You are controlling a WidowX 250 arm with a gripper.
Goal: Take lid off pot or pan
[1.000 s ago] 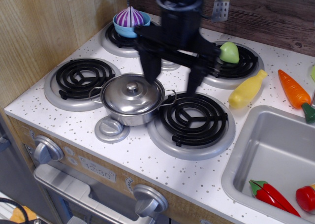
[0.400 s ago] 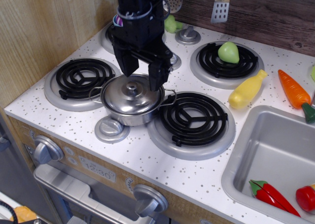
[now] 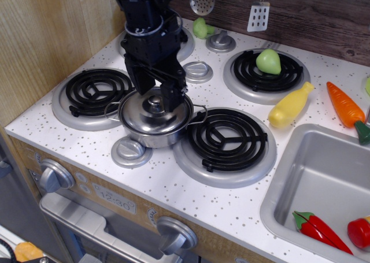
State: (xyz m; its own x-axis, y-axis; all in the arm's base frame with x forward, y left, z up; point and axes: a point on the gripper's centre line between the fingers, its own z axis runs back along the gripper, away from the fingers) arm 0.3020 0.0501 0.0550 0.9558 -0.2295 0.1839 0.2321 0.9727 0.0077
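Since the earlier frames the gripper has swung left and dropped; its open fingers now straddle the knob on the lid, which still sits on the pot, left of centre. If the fingers close off-centre, the knob could slip or the light pot tip. The sink, lower right, holds a pepper.

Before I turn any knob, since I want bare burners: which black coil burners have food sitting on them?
The back right burner: a green pear sits on its coils, and the back left one holds a bowl with an onion, hidden now by the arm.
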